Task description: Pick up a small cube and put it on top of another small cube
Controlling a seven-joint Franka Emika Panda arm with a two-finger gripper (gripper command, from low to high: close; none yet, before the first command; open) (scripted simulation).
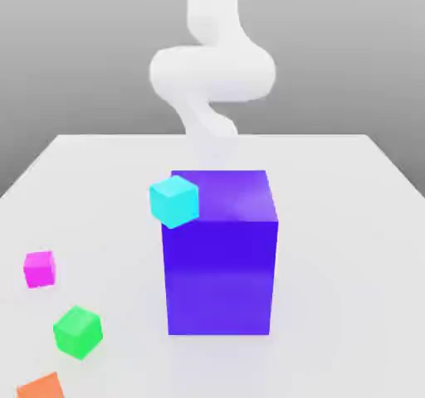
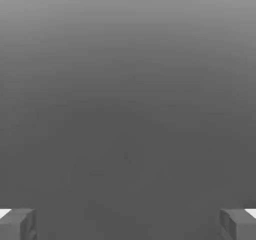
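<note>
Grey-fingered end effector (image 2: 128,224) spread wide, holding nothing

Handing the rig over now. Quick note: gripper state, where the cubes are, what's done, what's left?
Gripper: open, holding nothing, fingers wide apart in the hand view.
Magenta cube: on the table, at the exterior view's left, untouched.
Green cube: on the table just in front of the magenta one, apart from it.
Cyan cube: by the big purple block's top left corner.
Orange cube: at the bottom edge.
Done: nothing stacked.
Left: grasp the magenta cube, lift, set it on another small cube.
</note>
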